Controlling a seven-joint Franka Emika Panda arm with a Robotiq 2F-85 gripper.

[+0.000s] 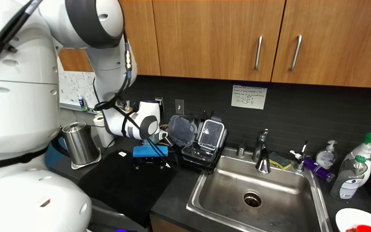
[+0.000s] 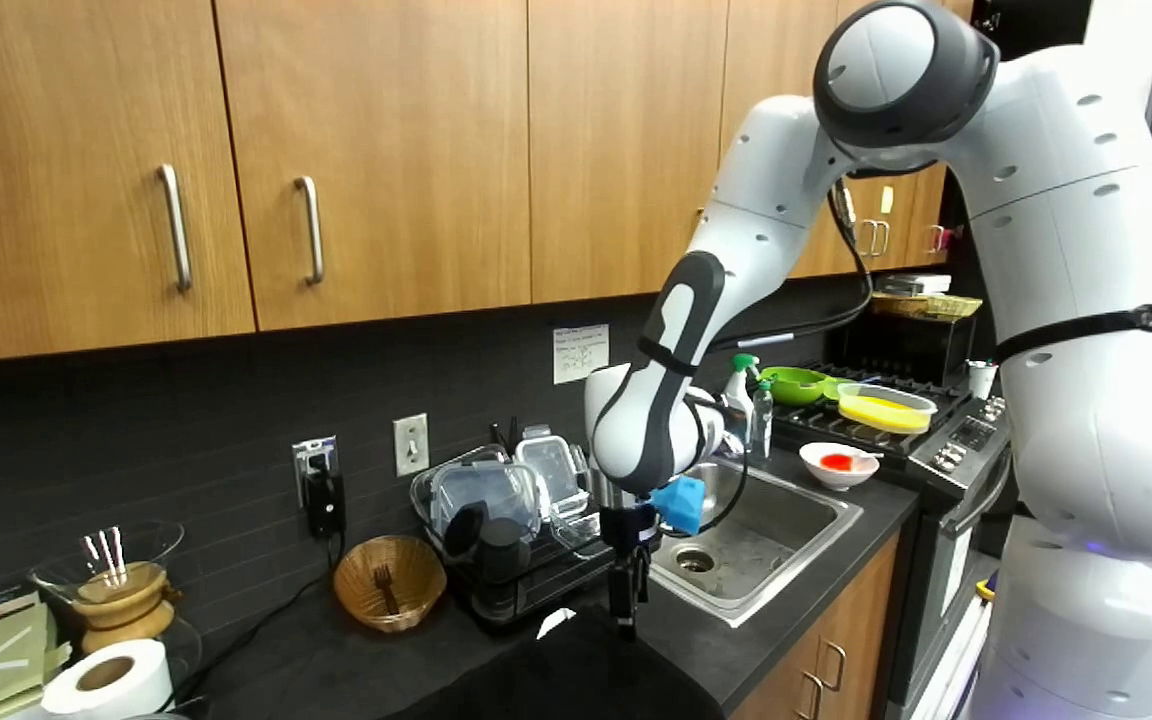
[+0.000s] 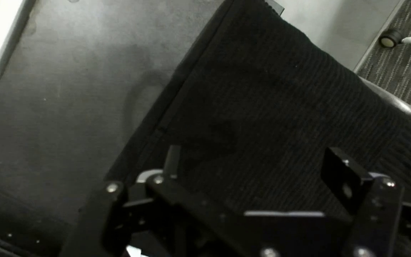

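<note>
Wood cabinets (image 1: 217, 38) are filling the top of frame in both ext. views, w/ the white robot arm (image 2: 1056, 280) bending down toward ctr. Dk worktop (image 3: 66, 107) is running below, w/ the steel sink (image 1: 230, 199) sitting lower R in an ext. view. Blk cloth (image 3: 269, 107) is covering ctr & R of the wrist view, lying on the worktop & lapping over its front edge; in an ext. view it's showing lower L of ctr. Dish rack (image 2: 541, 585) is standing just beside the sink, holding clear containers (image 1: 211, 133). Steel kettle (image 1: 80, 145) is standing mid L. End effector (image 3: 253, 160) is pointing down over the cloth, its two fingers (image 3: 171, 160) standing wide apart; the tips aren't touching it. Wicker basket (image 2: 421, 575) is sitting lower L of ctr, spray bottle (image 1: 362, 161) is standing far R, paper roll (image 2: 141, 680) is sitting btm L. Blue block (image 1: 150, 151) is showing at the wrist, approx ctr. Handwritten note (image 1: 249, 97) is hanging R of ctr, sponge (image 1: 280, 161) is resting behind the sink basin, & a fork (image 2: 386, 588) is lying in the basket.
</note>
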